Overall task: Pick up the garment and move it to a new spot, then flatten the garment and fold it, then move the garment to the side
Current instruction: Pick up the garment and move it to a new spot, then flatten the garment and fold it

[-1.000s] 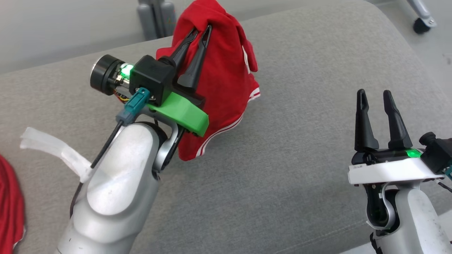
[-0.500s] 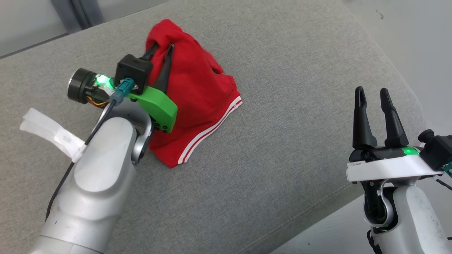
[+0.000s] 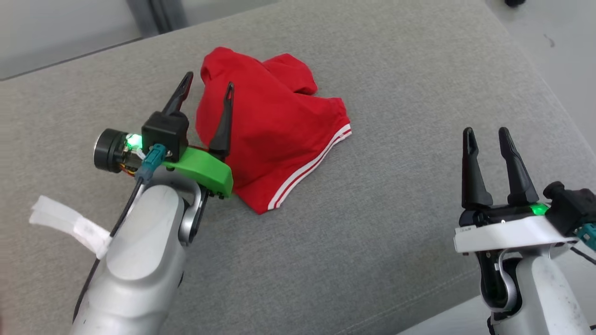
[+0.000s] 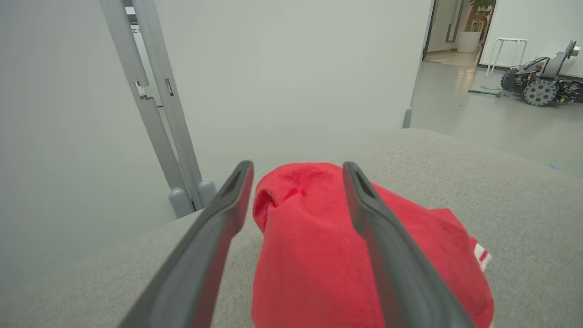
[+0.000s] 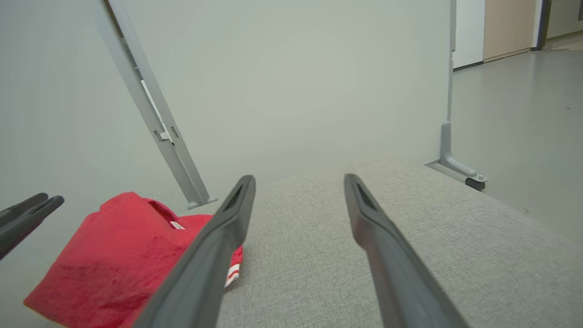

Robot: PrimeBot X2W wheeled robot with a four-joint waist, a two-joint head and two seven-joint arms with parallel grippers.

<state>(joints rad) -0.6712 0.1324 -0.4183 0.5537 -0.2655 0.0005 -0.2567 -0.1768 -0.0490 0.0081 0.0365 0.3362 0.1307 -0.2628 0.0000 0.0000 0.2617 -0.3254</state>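
A red garment (image 3: 274, 125) with white stripes along its hem lies crumpled on the grey cushion (image 3: 396, 139), left of middle in the head view. My left gripper (image 3: 208, 86) stands open just at its left side, one finger over the cloth, one beside it, nothing clamped. From the left wrist, the red garment (image 4: 314, 246) bulges between and under the spread fingers. My right gripper (image 3: 485, 131) is open at the lower right, well apart from the cloth. The right wrist view has the garment (image 5: 109, 259) at the lower left and the left gripper's tips (image 5: 27, 214) at the left edge.
The cushion's right edge (image 3: 549, 88) drops to pale floor. A grey partition post (image 4: 164, 114) and wall stand behind the cushion. A wheeled machine (image 4: 542, 82) sits far off in the room beyond.
The left gripper has opened and let the garment go; the cloth, held up a second ago, has slumped in a heap onto the cushion. The head camera has shifted. The right gripper stays open.
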